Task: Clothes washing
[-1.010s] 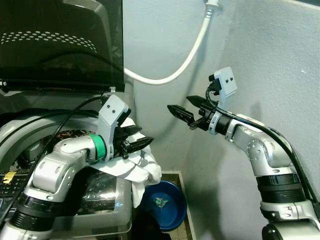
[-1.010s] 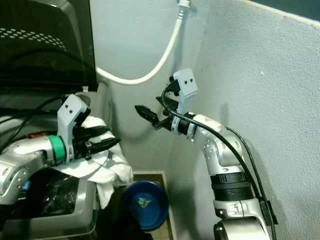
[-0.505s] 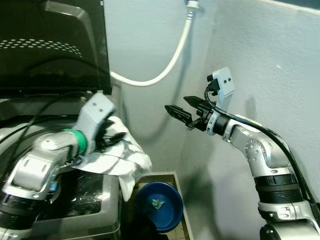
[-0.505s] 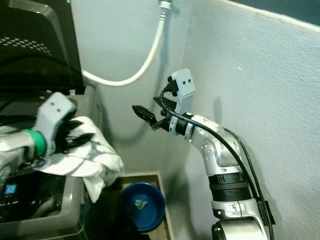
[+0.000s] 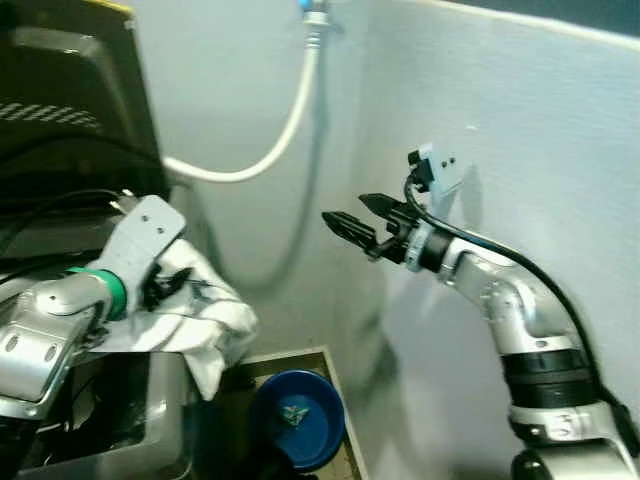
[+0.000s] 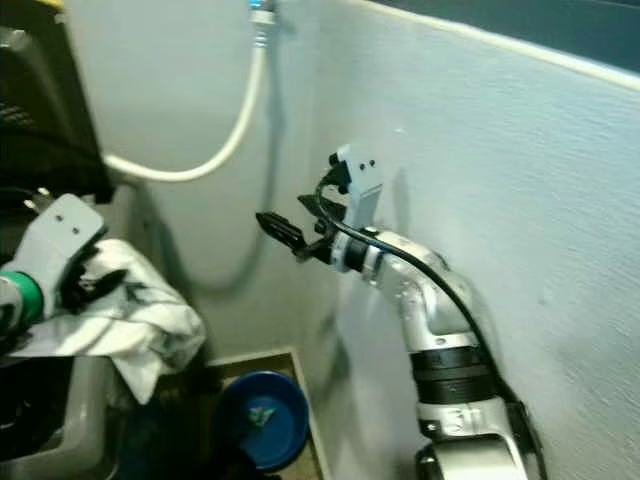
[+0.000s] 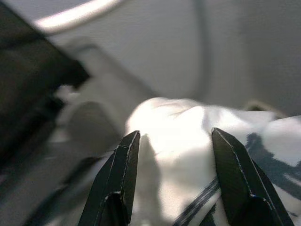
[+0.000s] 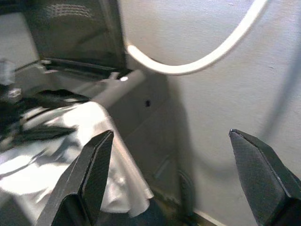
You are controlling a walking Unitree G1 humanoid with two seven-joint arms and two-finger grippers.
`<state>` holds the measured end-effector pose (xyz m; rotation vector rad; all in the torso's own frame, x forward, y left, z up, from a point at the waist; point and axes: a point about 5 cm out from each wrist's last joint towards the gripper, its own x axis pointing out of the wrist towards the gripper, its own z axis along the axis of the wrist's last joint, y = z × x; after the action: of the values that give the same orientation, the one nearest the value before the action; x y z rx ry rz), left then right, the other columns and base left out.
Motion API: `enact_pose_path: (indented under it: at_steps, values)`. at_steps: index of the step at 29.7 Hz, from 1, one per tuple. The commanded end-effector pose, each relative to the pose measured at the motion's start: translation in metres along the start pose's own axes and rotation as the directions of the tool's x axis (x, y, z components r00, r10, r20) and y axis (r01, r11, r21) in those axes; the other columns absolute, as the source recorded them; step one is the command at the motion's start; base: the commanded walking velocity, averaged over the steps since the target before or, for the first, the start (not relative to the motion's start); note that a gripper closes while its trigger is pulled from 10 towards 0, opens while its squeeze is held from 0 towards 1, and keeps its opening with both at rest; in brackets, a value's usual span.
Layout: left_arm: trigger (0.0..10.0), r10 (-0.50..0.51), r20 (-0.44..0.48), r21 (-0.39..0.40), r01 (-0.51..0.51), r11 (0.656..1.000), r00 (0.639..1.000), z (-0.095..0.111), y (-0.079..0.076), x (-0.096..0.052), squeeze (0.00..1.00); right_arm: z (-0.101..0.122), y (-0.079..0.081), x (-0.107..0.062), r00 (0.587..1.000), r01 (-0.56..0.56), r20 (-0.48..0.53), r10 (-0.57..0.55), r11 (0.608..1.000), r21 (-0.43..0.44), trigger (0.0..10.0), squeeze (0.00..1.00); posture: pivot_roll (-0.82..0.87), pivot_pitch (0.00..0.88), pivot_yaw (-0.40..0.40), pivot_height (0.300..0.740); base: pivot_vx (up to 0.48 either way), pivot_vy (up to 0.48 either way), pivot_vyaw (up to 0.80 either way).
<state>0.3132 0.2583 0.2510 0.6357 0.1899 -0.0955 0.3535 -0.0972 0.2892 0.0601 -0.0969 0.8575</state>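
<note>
Nearest, left gripper (image 5: pixel 172 283) over the washer's corner, black fingers (image 7: pixel 117 181) spread with a gap between them, a white garment with dark stripes (image 5: pixel 190 325) lying under and beyond the tips. Whether pinched or merely resting under the fingers, hard to tell; by the wrist view, fingers straddling the cloth rather than clamped on it. Cloth draped over the washing machine rim (image 5: pixel 155 440), one flap hanging outside, down toward a blue basin (image 5: pixel 297 430) on the floor below the gripper. Judged stage: early to middle, garment brought to the machine but not dropped into the drum; lid shutting and starting left to do. Farther off, right gripper (image 5: pixel 352 219) raised in free air well to the side, jaws wide apart, holding nothing, near the wall (image 5: pixel 520 120). Beyond both, a white hose (image 5: pixel 270 140) curving along the wall.
</note>
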Motion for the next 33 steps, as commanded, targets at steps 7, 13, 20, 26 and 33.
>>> enact_pose_path:
  at_steps: [7, 13, 20, 26, 33]
  values:
    - [10.0, 0.404, -0.049, -0.042, -0.406, 0.913, 0.914, -0.039, 0.036, -0.006, 0.00, 0.004, -0.010, -0.011, 1.000, 0.021, -0.006, -0.021, 0.999, -0.026, 10.0, 0.00, 0.04, 0.084, -0.034, 0.740, 0.000, 0.000, 0.00]
    - [10.0, 0.461, 0.199, -0.329, -0.384, 0.863, 0.865, 0.006, 0.033, -0.008, 0.00, 0.005, -0.007, -0.010, 1.000, 0.005, -0.004, -0.006, 0.999, -0.035, 10.0, 0.00, 0.04, 0.080, -0.039, 0.740, 0.000, 0.000, 0.00]
    - [10.0, 0.568, 0.339, -0.353, -0.458, 0.816, 0.750, 0.028, 0.043, -0.020, 0.00, 0.005, -0.006, -0.009, 1.000, -0.009, -0.006, 0.008, 0.999, -0.039, 10.0, 0.00, 0.03, 0.080, -0.049, 0.740, 0.000, 0.000, 0.00]
    - [10.0, 0.413, 0.496, -0.429, -0.198, 0.881, 0.764, 0.051, 0.027, -0.017, 0.00, 0.006, -0.005, -0.008, 1.000, -0.016, -0.006, 0.016, 0.999, -0.040, 10.0, 0.00, 0.03, 0.080, -0.054, 0.740, 0.000, 0.000, 0.00]
    - [10.0, -0.119, 0.634, -0.190, 0.304, 0.934, 0.764, 0.076, -0.032, -0.014, 0.00, 0.007, -0.005, -0.007, 1.000, -0.026, -0.009, 0.025, 0.999, -0.043, 10.0, 0.00, 0.03, 0.078, -0.054, 0.740, 0.000, 0.000, 0.00]
